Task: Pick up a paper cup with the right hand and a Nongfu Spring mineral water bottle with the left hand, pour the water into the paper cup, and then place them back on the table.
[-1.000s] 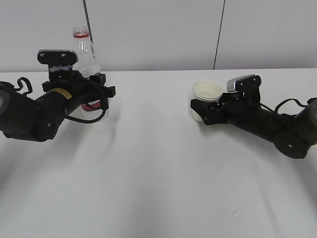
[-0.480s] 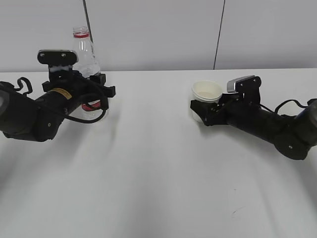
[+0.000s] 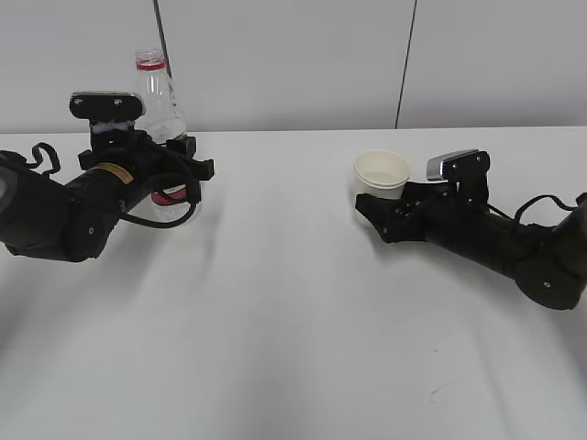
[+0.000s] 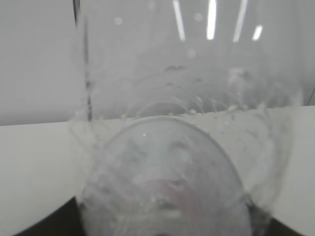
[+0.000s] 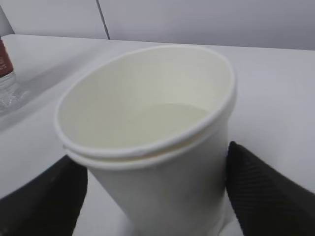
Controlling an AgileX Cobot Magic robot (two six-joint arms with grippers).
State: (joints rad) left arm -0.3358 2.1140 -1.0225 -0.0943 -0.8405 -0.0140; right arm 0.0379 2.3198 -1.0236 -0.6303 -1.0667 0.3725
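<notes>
Standing upright on the table [image 3: 293,330], the Nongfu Spring mineral water bottle [image 3: 158,101] sits between the jaws of the left hand [image 3: 174,174], which press its lower body; its clear wall fills the left wrist view. The right hand [image 3: 374,207] has the paper cup [image 3: 382,174] between its spread pads [image 5: 261,191]; whether they actually clamp it I cannot tell; the cup holds water [image 5: 162,120].

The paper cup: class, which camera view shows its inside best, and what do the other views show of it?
The right wrist view: the paper cup fills the frame, its inside open to the camera, between the right gripper's fingers. The exterior view shows it small, side-on, mostly rim. The left wrist view shows no cup.
</notes>
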